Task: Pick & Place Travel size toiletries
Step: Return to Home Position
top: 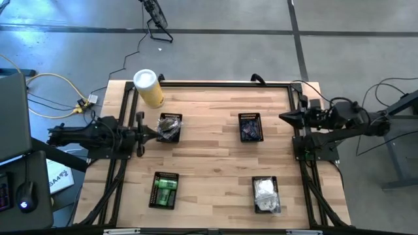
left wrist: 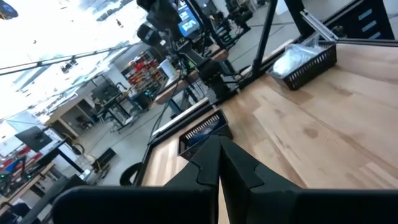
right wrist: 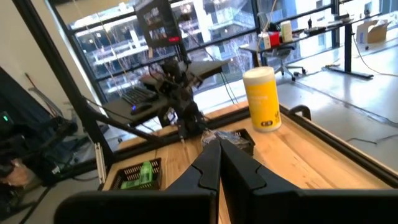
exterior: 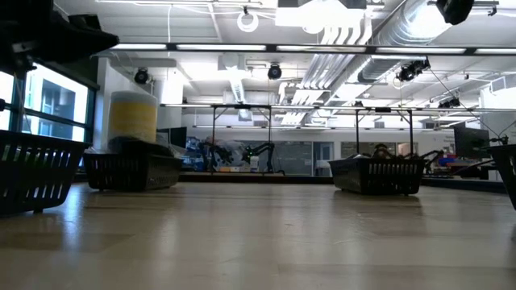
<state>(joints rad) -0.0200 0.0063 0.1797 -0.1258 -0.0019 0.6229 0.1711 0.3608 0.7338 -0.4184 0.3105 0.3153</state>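
The toiletries lie in four black mesh baskets on the wooden table. Silvery-clear packets fill the far-left basket [top: 170, 126], dark blue tubes the far-right one [top: 250, 126], green bottles the near-left one [top: 164, 190] and white packets the near-right one [top: 266, 194]. My left gripper [top: 154, 134] [left wrist: 219, 148] is shut and empty at the table's left edge, its tips high above the table. My right gripper [top: 283, 117] [right wrist: 217, 148] is shut and empty, held level above the table's right edge.
A tall yellow canister [top: 147, 87] [right wrist: 264, 96] with a white lid stands at the table's far left corner. A black frame rail [top: 215, 83] runs along the far edge. Bare wood [top: 212, 163] lies between the baskets.
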